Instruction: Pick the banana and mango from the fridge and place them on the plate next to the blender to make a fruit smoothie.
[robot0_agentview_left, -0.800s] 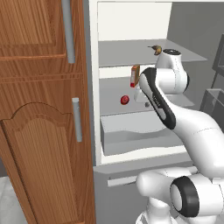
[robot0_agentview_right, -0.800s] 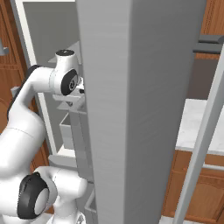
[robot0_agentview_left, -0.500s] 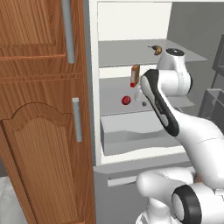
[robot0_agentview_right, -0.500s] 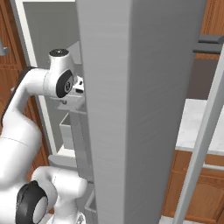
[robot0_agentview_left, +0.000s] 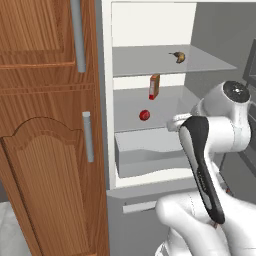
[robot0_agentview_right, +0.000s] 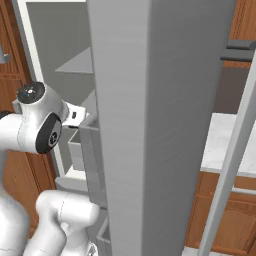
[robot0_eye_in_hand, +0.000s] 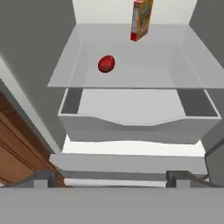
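The fridge (robot0_agentview_left: 150, 25) stands open. The banana (robot0_agentview_left: 178, 57), small and yellow, lies on its upper shelf. One shelf lower sits the red mango (robot0_agentview_left: 144, 115) (robot0_eye_in_hand: 106, 64), left of the middle and resting free. My gripper (robot0_eye_in_hand: 111, 179) is open, with its fingertips (robot0_eye_in_hand: 43, 179) wide apart and nothing between them. It hangs in front of the pale drawer (robot0_eye_in_hand: 131, 127), below and short of the mango. My white arm (robot0_agentview_left: 200, 150) rises at the right of the opening. The plate and the blender are out of view.
An upright orange-red carton (robot0_agentview_left: 154, 86) (robot0_eye_in_hand: 141, 19) stands behind the mango on the same shelf. A brown wooden cabinet (robot0_agentview_left: 50, 125) with grey bar handles flanks the fridge on the left. The open fridge door (robot0_agentview_right: 150, 100) stands to my right, with a pale counter (robot0_agentview_right: 227, 145) beyond it.
My arm has drawn back from the shelves, its upper joint moving right and down. The banana, mango and carton have stayed put.
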